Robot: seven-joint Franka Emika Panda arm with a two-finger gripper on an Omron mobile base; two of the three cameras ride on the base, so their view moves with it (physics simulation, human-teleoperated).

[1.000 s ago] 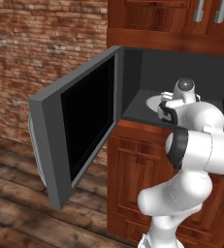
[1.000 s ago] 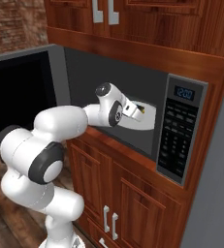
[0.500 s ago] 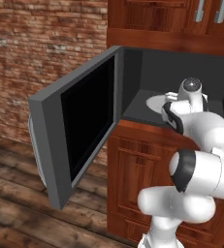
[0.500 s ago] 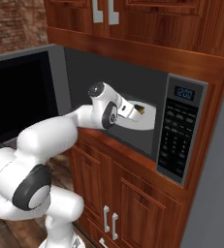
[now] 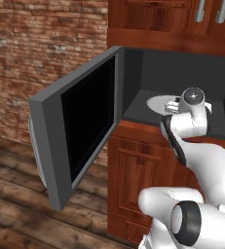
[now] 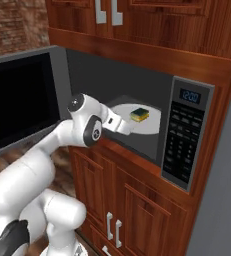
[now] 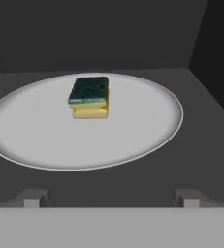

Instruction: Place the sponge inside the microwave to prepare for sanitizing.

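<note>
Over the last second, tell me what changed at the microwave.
The arm has drawn back out of the microwave cavity toward its front edge, and the gripper now has its jaws wide apart, holding nothing. The sponge lies free on the turntable, clear of the gripper. The door stayed swung open.

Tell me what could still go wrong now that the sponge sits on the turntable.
1. The open gripper is at the cavity mouth with the sponge lying free ahead of it; any forward drift could nudge it off the turntable.
2. The arm reaches in through the microwave opening, so a careless pull-out might clip the frame.
3. The door stands wide open; sanitizing can't begin until it is shut, and swinging it with the arm inside would hit the arm.
</note>
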